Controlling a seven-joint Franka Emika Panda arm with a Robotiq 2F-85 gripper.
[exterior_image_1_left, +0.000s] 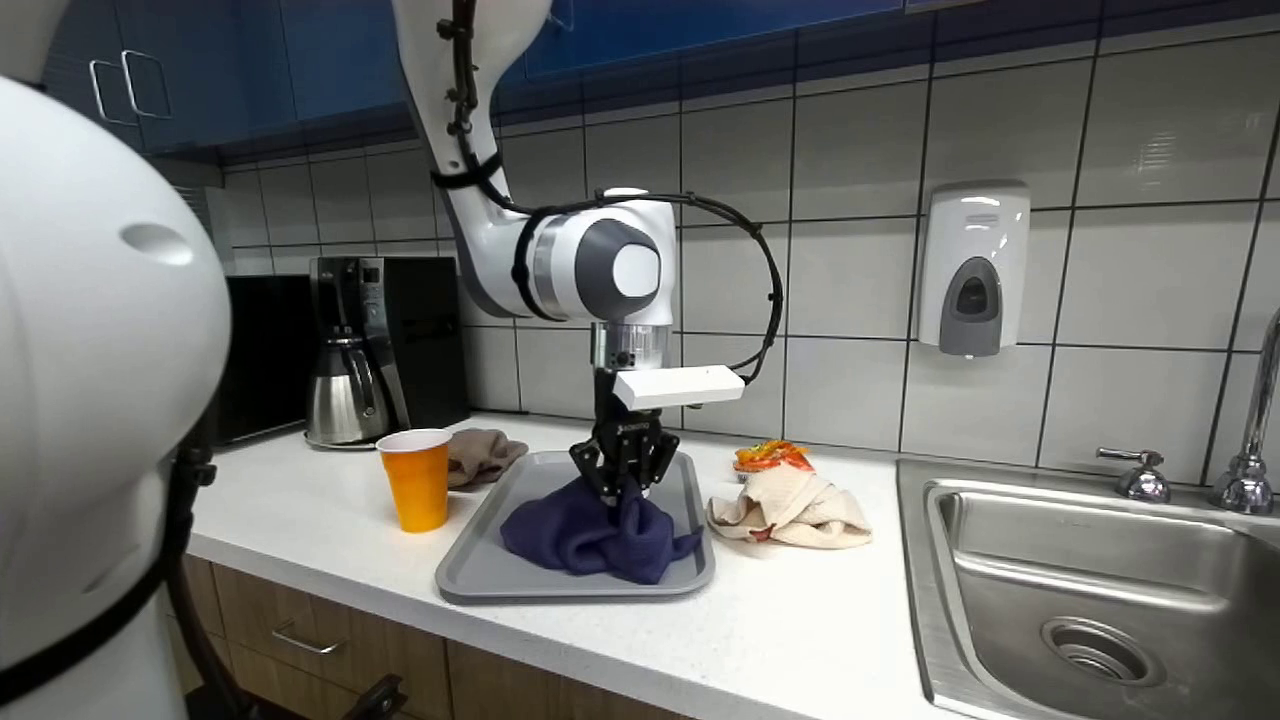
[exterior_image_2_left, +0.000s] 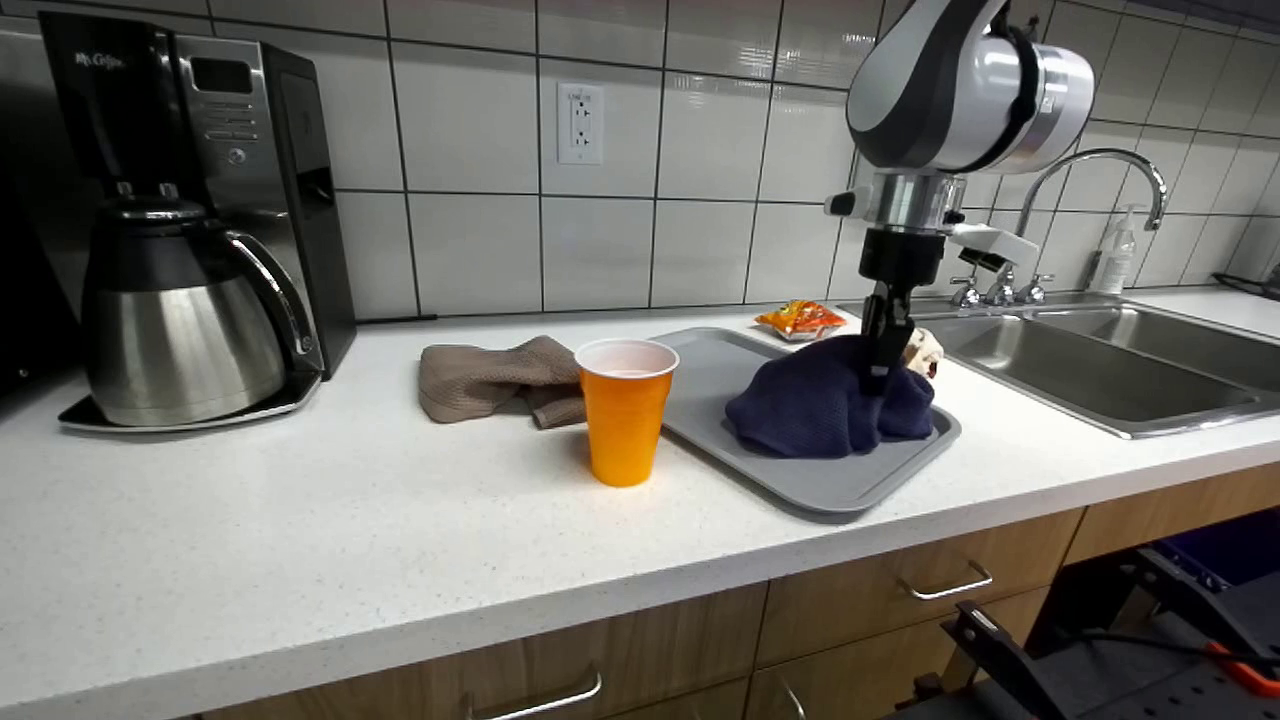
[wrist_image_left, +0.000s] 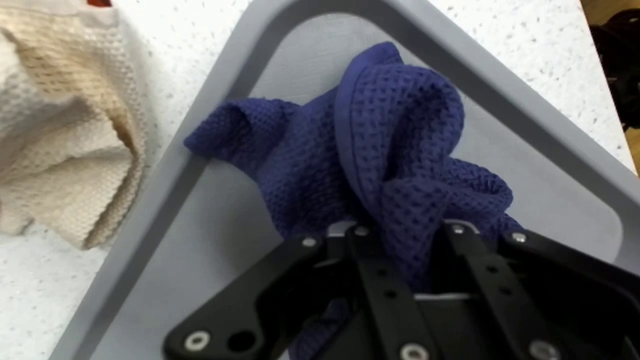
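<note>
The pincer (wrist_image_left: 409, 232) points down into the navy cloth (wrist_image_left: 307, 167), its fingers a narrow gap apart with a raised fold of the fabric between them. Whether the fold is firmly gripped cannot be told from the wrist view. The navy cloth lies crumpled on a gray tray (exterior_image_1_left: 485, 572), one corner reaching onto the rim; the tray rests flat on the white counter (exterior_image_2_left: 400, 500). On one side are an upright orange cup (exterior_image_2_left: 627, 420) and, near it, a rumpled brown cloth (exterior_image_2_left: 480, 380). On the opposite side lie a crumpled beige cloth (exterior_image_1_left: 800, 508) and an orange packet (exterior_image_2_left: 800, 320), with the sink (exterior_image_1_left: 930, 580) beyond.
</note>
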